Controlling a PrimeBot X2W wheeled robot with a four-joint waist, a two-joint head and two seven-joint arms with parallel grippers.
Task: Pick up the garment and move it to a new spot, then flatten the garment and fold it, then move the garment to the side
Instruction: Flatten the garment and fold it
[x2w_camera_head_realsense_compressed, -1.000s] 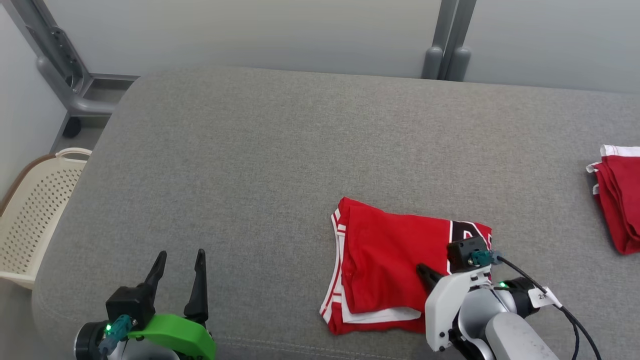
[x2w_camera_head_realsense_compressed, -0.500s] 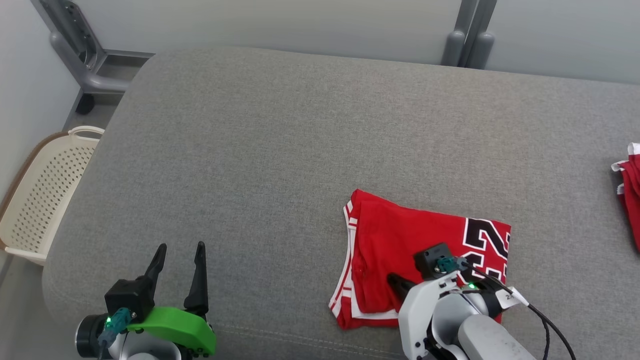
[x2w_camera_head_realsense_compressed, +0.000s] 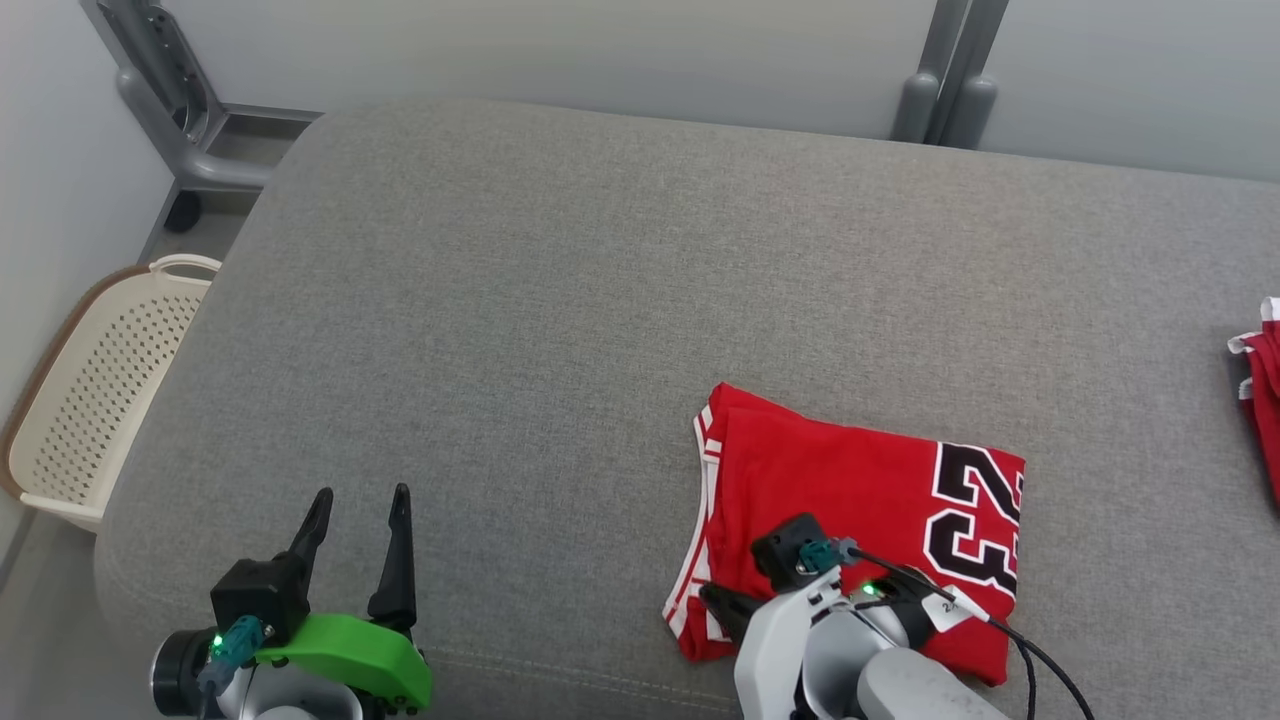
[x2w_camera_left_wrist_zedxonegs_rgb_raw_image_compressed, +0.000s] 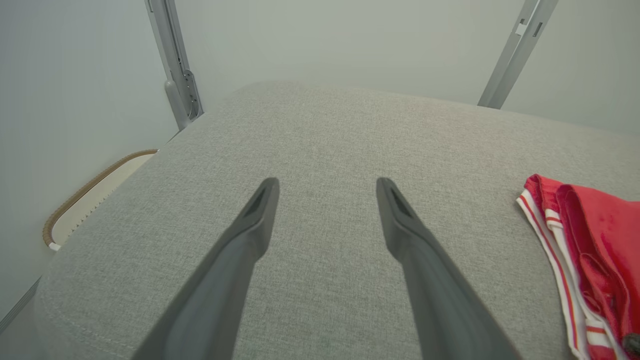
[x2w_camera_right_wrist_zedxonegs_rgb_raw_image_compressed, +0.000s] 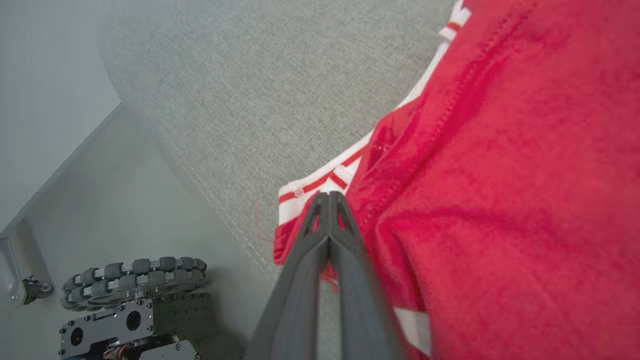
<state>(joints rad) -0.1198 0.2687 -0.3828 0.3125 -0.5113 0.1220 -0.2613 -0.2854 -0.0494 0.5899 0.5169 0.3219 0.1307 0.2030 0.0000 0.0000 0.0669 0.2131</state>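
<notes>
Garment (x2w_camera_head_realsense_compressed: 850, 490) lies folded, ready to push aside. Right gripper (x2w_camera_right_wrist_zedxonegs_rgb_raw_image_compressed: 328, 200), pressed together, has slid to its near corner; left gripper (x2w_camera_head_realsense_compressed: 361, 500) waits spread.

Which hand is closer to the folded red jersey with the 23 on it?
Right. The right hand, fingers shut, is at the jersey's near left corner; the left hand hangs open over bare grey cushion, off to the jersey's left.

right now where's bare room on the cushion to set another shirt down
Free: the wide cushion stretch from the basket edge to the jersey, and the strip behind the jersey. Crowded: front right, where the right claw sits at the jersey.
</notes>
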